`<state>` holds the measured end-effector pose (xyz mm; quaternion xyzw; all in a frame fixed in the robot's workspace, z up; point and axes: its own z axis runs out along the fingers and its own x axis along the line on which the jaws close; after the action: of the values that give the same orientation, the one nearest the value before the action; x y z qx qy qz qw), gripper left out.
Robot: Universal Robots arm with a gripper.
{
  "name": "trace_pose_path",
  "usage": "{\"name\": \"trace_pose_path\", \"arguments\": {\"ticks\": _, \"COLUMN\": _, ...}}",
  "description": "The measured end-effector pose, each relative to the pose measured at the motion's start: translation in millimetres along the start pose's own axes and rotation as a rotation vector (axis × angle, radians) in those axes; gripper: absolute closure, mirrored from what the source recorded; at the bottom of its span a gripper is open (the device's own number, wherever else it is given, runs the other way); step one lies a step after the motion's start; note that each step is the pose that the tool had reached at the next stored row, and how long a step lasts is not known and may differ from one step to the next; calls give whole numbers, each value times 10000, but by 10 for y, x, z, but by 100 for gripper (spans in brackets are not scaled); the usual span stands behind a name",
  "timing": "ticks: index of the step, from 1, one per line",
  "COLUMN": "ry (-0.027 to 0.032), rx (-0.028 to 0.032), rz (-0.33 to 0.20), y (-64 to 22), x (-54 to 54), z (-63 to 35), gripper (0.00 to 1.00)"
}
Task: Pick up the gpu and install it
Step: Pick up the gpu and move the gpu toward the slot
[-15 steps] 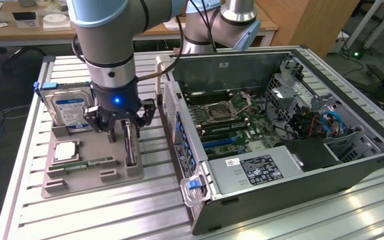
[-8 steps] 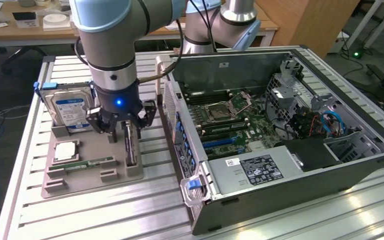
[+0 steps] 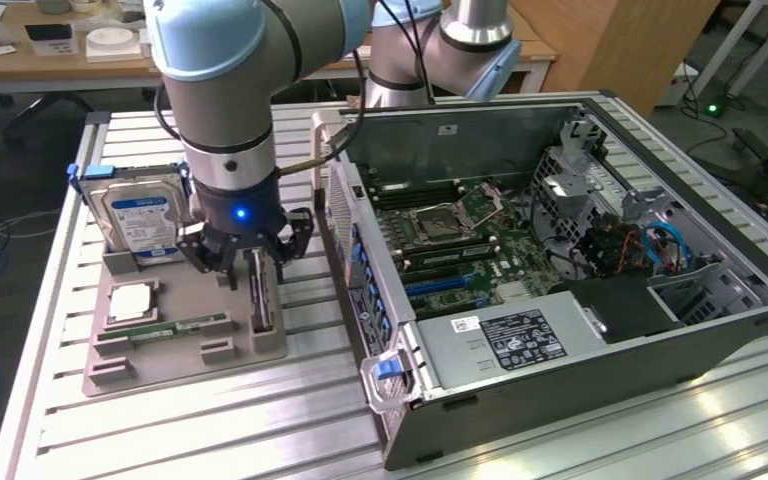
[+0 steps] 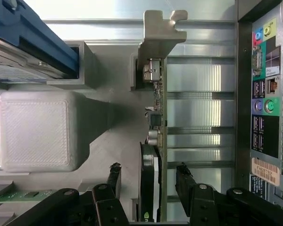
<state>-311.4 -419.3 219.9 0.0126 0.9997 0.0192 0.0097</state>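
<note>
The gpu [image 3: 261, 300] stands on its edge in a slot at the exterior view's right side of the grey parts tray [image 3: 171, 355]. In the wrist view the gpu [image 4: 156, 113] appears edge-on, with its metal bracket [image 4: 160, 33] at one end and its dark heatsink [image 4: 148, 188] between my fingers. My gripper [image 3: 247, 258] is lowered around the card's heatsink part, open. Its gripper [image 4: 148, 172] fingers straddle the card, one fingertip [image 4: 114, 172] on each side, with a gap to the card on both sides.
On the same tray a silver hard drive [image 3: 141, 222] with a blue-white label stands upright, and a green memory stick [image 3: 177, 328] stands on its edge and a processor [image 3: 131, 300] lies flat. The open computer case [image 3: 558, 270] stands close at the exterior view's right, its rear port panel [image 4: 266, 94] near the card.
</note>
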Motion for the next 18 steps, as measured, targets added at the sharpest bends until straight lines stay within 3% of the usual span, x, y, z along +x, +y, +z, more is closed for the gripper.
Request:
{"name": "trace_pose_path", "arguments": {"ticks": 6, "ry": -1, "rx": -1, "rz": 0, "y": 0, "x": 1, "z": 92, "gripper": 41}}
{"name": "trace_pose_path", "arguments": {"ticks": 18, "ry": 1, "rx": 2, "rz": 0, "y": 0, "x": 1, "z": 94, "gripper": 41}}
